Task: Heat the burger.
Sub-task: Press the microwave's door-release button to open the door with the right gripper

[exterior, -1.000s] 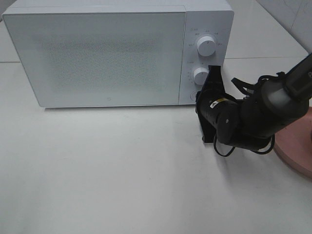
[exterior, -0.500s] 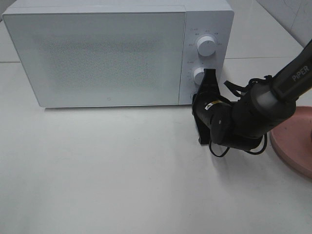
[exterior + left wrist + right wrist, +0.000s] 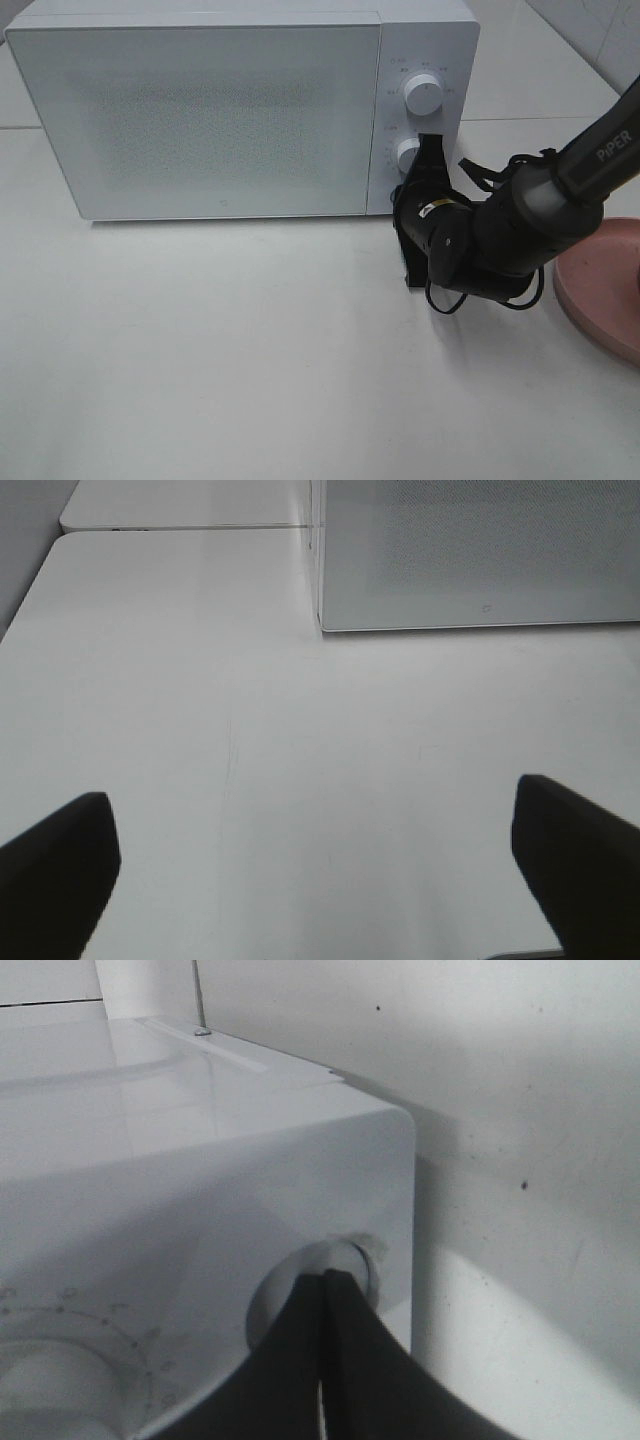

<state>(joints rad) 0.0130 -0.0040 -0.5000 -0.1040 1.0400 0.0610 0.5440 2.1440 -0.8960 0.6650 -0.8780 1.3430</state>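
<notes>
Since the shut right gripper (image 3: 323, 1285) pokes the boxy white microwave's (image 3: 200, 110) round lower-corner button (image 3: 357, 1253) with narrow tips, it could slip off; burger out of sight, left gripper (image 3: 320, 870) spread wide.

Right pincer (image 3: 323, 1278) closed tight, right arm (image 3: 545, 200) extended, left pincer (image 3: 310, 792) spread wide

High cam looks down on microwave (image 3: 200, 115) front; L wrist views it low across table (image 3: 300, 740), R wrist close-up.
</notes>
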